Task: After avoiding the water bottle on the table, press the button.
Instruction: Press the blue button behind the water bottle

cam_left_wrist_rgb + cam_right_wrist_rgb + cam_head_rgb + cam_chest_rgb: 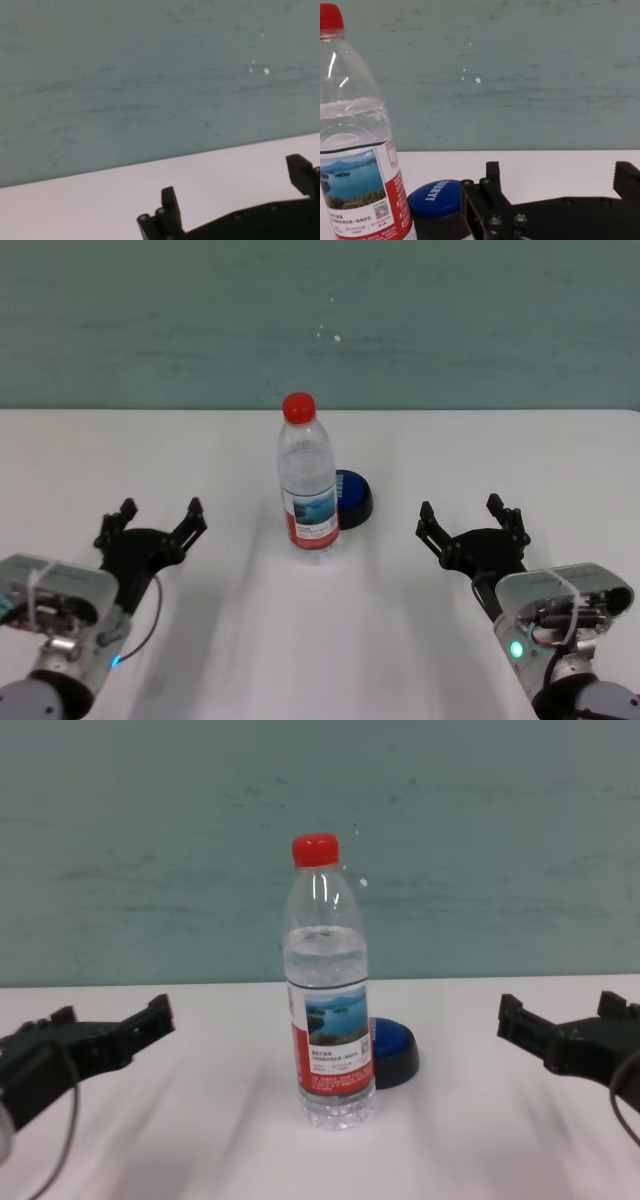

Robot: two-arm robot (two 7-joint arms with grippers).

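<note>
The water bottle stands upright in the middle of the white table; it also shows in the chest view and the right wrist view. The blue button sits just behind and right of the bottle, partly hidden by it; it shows in the chest view and the right wrist view. My left gripper is open and empty, left of the bottle. My right gripper is open and empty, right of the button.
A teal wall runs along the table's far edge. Bare tabletop lies between each gripper and the bottle.
</note>
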